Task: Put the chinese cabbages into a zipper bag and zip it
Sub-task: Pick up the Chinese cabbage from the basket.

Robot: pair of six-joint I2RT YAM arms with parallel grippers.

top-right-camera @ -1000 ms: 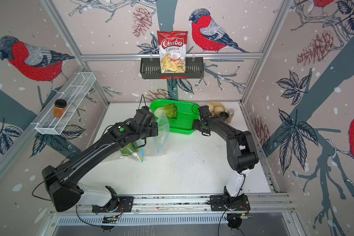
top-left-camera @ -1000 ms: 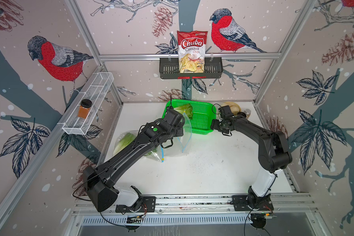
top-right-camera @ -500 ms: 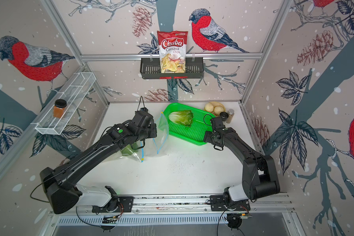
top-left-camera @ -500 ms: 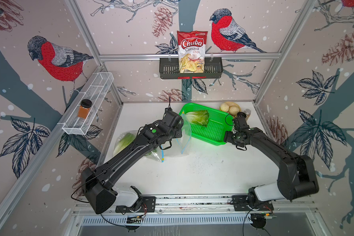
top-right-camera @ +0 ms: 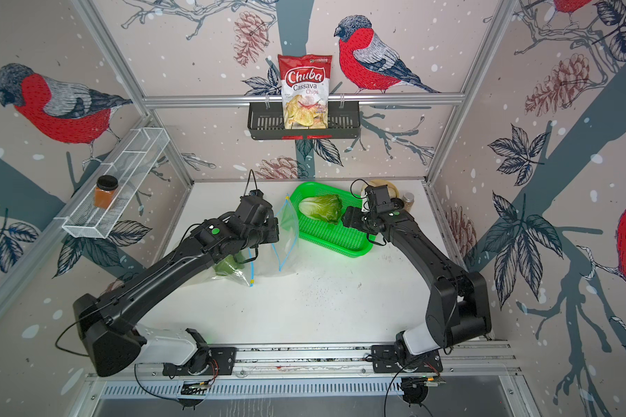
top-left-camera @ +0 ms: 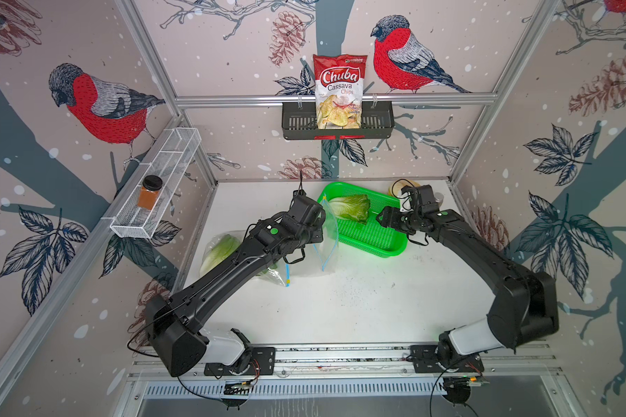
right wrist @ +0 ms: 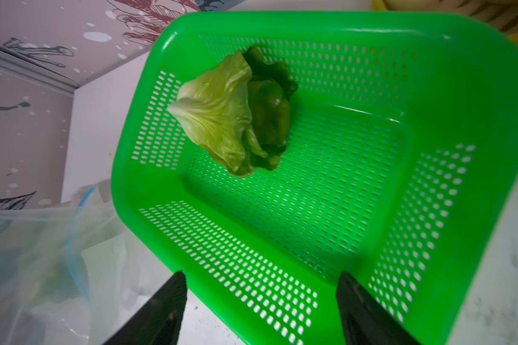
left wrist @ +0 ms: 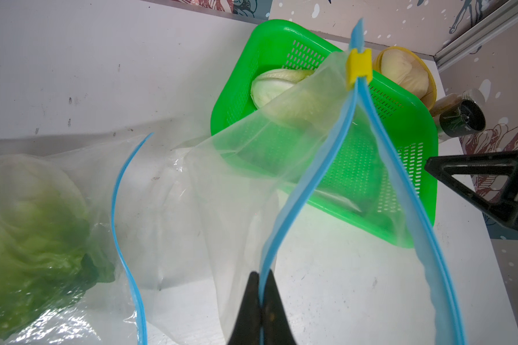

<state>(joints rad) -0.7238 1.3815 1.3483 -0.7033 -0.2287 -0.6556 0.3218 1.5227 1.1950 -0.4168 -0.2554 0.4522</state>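
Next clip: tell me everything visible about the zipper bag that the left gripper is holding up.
The zipper bag is clear, thin plastic with a blue zip track and a yellow slider parked at one end. Its mouth is open, the two track halves spread apart. The left gripper is shut on one half, holding that edge raised. The bag looks empty; its lower part rests on the white table beside the green basket.

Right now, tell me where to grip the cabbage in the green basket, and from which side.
Probably across its middle toward the whitish base, from above. The Chinese cabbage lies on its side in the green basket, whose walls block a low approach; the open right gripper faces its leafy end.
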